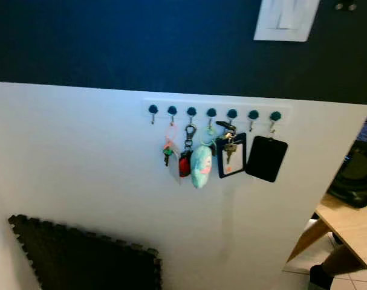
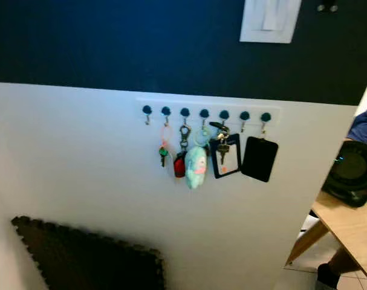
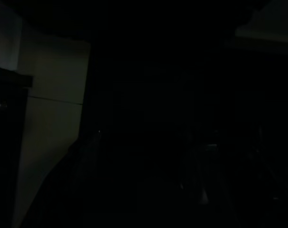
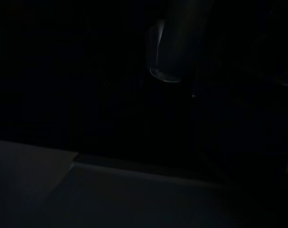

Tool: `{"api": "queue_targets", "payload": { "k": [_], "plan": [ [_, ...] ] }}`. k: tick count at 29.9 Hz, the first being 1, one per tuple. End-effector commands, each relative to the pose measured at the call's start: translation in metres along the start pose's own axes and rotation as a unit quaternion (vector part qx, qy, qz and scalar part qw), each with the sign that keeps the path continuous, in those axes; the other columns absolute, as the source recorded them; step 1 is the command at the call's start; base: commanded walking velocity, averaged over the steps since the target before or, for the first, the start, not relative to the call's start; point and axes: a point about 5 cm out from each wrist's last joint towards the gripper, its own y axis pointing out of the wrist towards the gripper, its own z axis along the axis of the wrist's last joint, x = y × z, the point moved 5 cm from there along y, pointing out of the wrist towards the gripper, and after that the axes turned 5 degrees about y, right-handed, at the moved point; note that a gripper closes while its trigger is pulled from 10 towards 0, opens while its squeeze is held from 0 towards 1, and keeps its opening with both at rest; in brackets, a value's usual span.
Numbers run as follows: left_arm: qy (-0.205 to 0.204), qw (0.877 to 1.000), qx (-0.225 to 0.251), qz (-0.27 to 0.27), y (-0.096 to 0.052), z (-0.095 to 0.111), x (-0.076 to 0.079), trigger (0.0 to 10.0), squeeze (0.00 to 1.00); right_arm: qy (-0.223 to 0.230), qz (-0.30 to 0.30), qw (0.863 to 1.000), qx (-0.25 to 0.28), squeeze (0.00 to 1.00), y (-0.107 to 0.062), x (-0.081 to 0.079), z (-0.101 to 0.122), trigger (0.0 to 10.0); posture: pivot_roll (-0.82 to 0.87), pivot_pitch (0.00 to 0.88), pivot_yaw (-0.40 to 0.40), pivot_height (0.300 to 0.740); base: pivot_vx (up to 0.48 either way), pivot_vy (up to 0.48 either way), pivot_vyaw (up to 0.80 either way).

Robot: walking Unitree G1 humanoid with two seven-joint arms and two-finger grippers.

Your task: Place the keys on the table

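Observation:
A white rack of teal hooks (image 1: 212, 112) is fixed to the white lower wall. Several things hang from it: a small key with a green and red head (image 1: 167, 152), a red fob on a metal clasp (image 1: 185, 163), a pale teal plush keyring (image 1: 201, 165), a bunch of keys (image 1: 230, 140) in front of a clear badge holder (image 1: 233, 158), and a black card holder (image 1: 266, 158). The corner of a wooden table (image 1: 351, 225) shows at the lower right. Both wrist views are nearly black.
A dark foam floor mat (image 1: 80, 257) leans against the wall at lower left. A white switch plate (image 1: 285, 19) sits on the dark upper wall. A round black device (image 1: 358, 175) lies on the table, and a person's foot (image 1: 322, 275) shows beneath it.

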Motion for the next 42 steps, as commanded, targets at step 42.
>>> {"api": "queue_targets", "payload": {
  "k": [42],
  "plan": [
    [0.003, 0.977, 0.194, -0.085, -0.005, 0.060, 0.048, 10.0, 0.00, -0.140, -0.053, 0.951, 0.270, 0.00, -0.022, 0.006, 0.097, 10.0, 0.05, 0.036, -0.020, 0.740, 0.000, 0.000, 0.00]
  ]
}}
